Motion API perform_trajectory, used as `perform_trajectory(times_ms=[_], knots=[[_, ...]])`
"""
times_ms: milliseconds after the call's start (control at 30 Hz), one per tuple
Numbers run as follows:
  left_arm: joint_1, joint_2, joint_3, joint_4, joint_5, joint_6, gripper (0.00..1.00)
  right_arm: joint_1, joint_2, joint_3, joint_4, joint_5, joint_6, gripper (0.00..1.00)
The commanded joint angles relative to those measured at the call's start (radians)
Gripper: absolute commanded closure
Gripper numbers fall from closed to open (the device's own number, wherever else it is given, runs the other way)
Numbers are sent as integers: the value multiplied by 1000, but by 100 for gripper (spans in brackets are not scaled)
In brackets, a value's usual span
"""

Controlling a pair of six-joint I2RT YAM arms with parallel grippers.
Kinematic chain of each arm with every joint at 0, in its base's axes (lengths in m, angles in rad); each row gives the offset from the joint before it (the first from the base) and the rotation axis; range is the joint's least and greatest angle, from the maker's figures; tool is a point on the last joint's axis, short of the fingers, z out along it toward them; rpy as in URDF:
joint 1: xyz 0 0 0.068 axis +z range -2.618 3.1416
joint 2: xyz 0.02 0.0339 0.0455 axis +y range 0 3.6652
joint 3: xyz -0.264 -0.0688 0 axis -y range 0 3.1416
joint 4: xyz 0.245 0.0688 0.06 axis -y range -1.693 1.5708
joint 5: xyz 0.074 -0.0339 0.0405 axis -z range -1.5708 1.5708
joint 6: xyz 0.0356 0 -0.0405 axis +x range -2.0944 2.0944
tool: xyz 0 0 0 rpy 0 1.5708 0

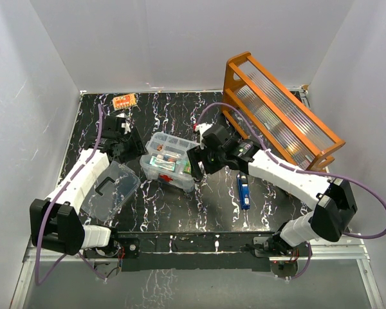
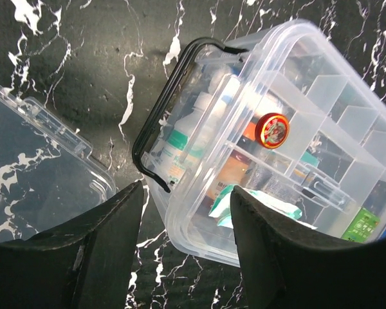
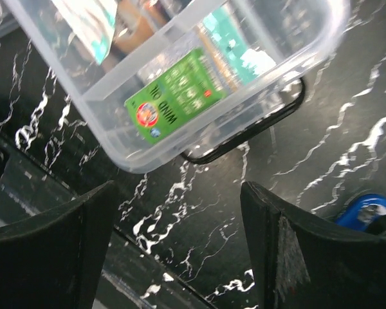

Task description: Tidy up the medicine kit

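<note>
A black table [image 1: 180,212] veined with white is filling the floor of a white-walled [image 1: 161,38] enclosure, and the medicine kit box [image 1: 159,143] is sitting open near its middle, its red cross facing the arms' bases. Its clear lid [image 1: 119,193] is lying flat on the table just to the left of the box, apart from it. The left gripper [image 1: 130,152] is hovering at the box's left end with its fingers [image 2: 103,251] standing apart. In the left wrist view the box's near corner and black handle [image 2: 156,122] are showing just beyond the tips, with no pad visibly pressing on it. The right gripper [image 1: 196,161] is hanging at the box's right end, its fingers [image 3: 289,251] spread wide over bare table, and the box is lying just ahead of them. A green packet [image 3: 180,103] is resting inside that end, and a round red tin [image 2: 272,130] is sitting in a compartment. An orange wooden rack [image 1: 280,112] is standing to the box's far right, a blue object [image 1: 244,191] is lying near its right, and an orange packet [image 1: 124,100] is lying well behind its left end.
</note>
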Motion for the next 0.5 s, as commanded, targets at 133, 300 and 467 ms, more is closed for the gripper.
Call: perform_trajectory(times_ms=[133, 300, 467], knots=[[12, 19, -23, 5, 55, 14, 47, 43, 12, -56, 88, -114, 73, 30], [13, 26, -31, 19, 84, 7, 48, 46, 46, -54, 109, -109, 87, 36], [16, 29, -36, 27, 111, -1, 48, 46, 83, -36, 114, -13, 116, 43]])
